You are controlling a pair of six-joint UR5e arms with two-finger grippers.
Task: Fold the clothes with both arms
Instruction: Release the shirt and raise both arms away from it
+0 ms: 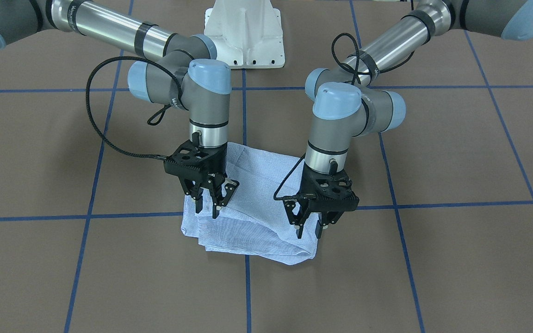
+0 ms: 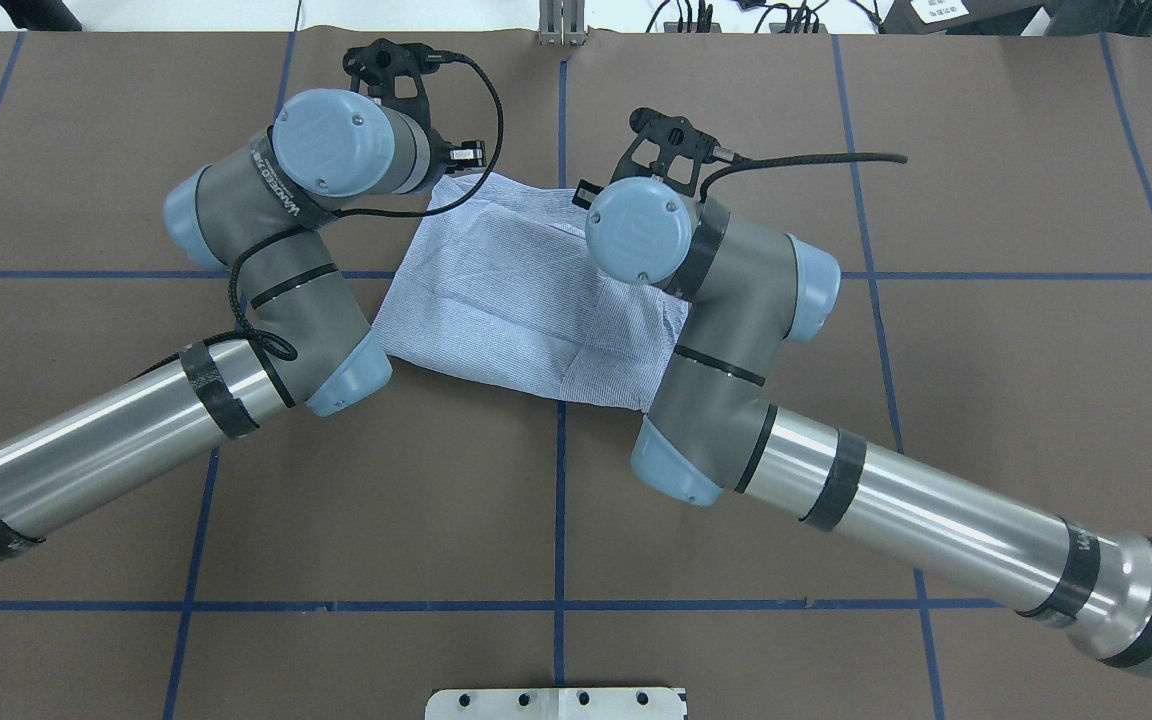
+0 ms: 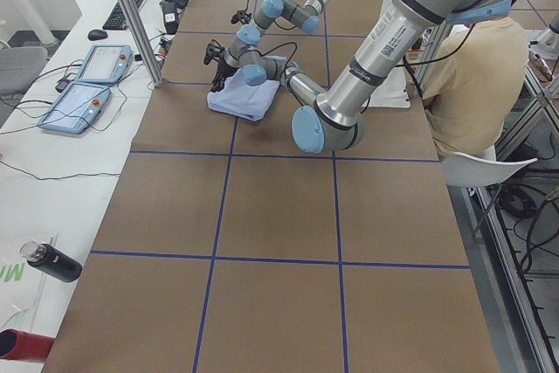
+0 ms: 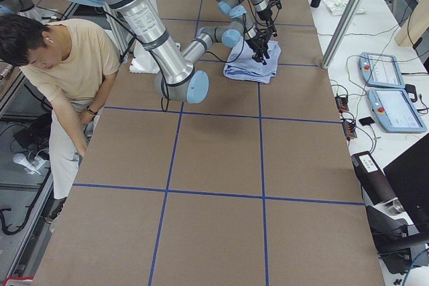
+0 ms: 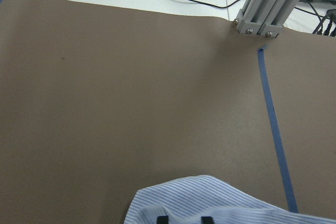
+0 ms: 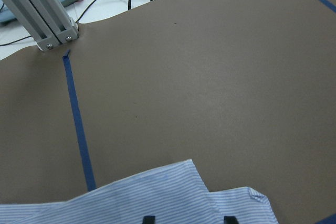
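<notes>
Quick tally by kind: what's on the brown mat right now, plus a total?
shirt: 1
arms: 2 (left arm, right arm)
grippers: 2 (left gripper, right gripper)
white base: 1
Total: 6

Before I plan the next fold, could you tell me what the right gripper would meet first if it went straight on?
The shirt: the right gripper points down at the folded cloth, near its edge. Nothing lies between, though the gap is hard to judge.
</notes>
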